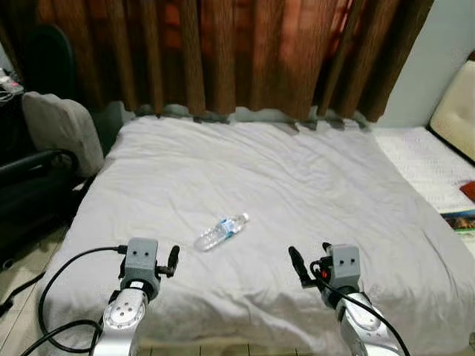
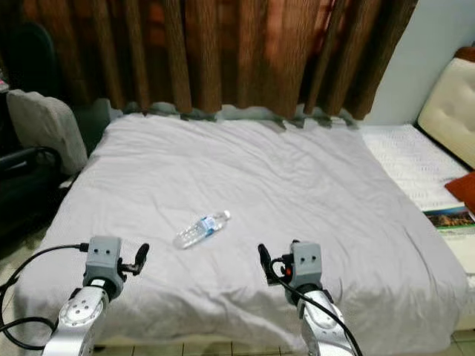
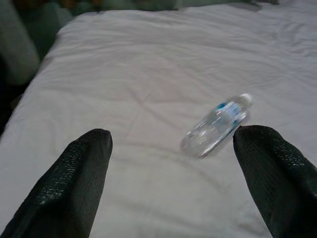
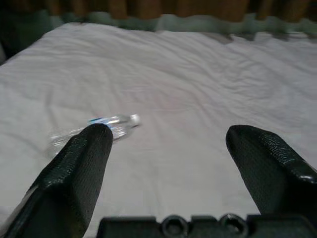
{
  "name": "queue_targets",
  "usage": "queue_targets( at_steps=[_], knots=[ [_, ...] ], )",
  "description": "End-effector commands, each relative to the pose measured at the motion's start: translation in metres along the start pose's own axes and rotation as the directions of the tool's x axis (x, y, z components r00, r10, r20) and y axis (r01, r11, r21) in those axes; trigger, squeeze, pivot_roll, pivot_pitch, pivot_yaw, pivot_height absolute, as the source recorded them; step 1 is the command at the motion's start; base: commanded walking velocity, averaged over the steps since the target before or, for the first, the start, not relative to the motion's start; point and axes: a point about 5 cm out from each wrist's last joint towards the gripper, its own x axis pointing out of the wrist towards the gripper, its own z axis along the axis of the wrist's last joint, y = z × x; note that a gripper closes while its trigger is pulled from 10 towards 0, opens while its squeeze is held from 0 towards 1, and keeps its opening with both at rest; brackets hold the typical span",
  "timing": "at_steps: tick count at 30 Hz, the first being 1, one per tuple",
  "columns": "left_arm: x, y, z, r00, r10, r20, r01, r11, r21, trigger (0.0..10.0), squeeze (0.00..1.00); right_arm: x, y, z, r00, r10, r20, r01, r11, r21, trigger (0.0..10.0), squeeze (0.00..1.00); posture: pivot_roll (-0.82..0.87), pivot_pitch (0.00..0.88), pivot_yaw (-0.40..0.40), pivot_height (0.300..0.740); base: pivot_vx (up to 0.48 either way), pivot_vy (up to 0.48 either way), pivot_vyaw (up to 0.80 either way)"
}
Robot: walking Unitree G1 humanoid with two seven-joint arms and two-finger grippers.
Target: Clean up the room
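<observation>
Clear plastic water bottle [image 1: 220, 231] is seen lying on the grey-sheeted bed [image 1: 312, 185], between the spread-fingered left gripper [image 3: 168, 173] and right gripper [image 4: 163, 163].

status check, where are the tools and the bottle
Left tool and right tool open, empty, raised over near bed edge. Bottle lying on its side on bed, between and beyond them. Nothing in the way.

grey bedsheet [image 1: 297, 185], brown curtains [image 1: 223, 52]
</observation>
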Motion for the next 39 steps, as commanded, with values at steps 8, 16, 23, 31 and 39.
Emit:
queue_targets(
  at_steps=[8, 16, 23, 31, 39],
  knots=[
    [0.007, -0.007, 0.006, 1.000, -0.021, 0.000, 0.021, 1.000, 0.017, 10.0, 0.00, -0.002, -0.012, 0.002, 1.000, -0.029, -0.011, 0.028, 1.000, -0.009, 10.0, 0.00, 0.05, 0.000, -0.071, 0.740, 0.423, 0.000, -0.10],
    [0.023, -0.006, 0.021, 0.999, -0.046, 0.006, 0.045, 0.997, 0.061, 10.0, 0.00, -0.002, -0.012, 0.000, 0.999, -0.032, -0.021, 0.032, 0.999, -0.007, 10.0, 0.00, 0.04, 0.000, -0.067, 0.740, 0.363, 0.062, -0.79],
    [0.028, -0.005, 0.020, 0.999, -0.040, -0.014, 0.041, 0.996, 0.081, 10.0, 0.00, -0.004, -0.011, 0.001, 0.999, -0.034, -0.011, 0.034, 0.999, -0.015, 10.0, 0.00, 0.03, 0.000, -0.061, 0.740, 0.000, 0.000, -0.11],
    [0.036, -0.009, 0.014, 0.991, -0.110, -0.071, 0.120, 0.980, 0.159, 10.0, 1.00, -0.008, -0.013, 0.001, 0.999, -0.030, -0.011, 0.030, 0.999, -0.020, 10.0, 0.00, 0.01, 0.000, -0.065, 0.740, 0.000, 0.000, 0.00],
    [0.046, 0.012, 0.012, 0.987, -0.075, -0.143, 0.109, 0.964, 0.244, 10.0, 1.00, -0.016, -0.014, 0.001, 1.000, -0.015, -0.017, 0.014, 0.999, -0.036, 10.0, 0.00, -0.01, 0.004, -0.069, 0.740, 0.000, 0.000, 0.00]
  ],
)
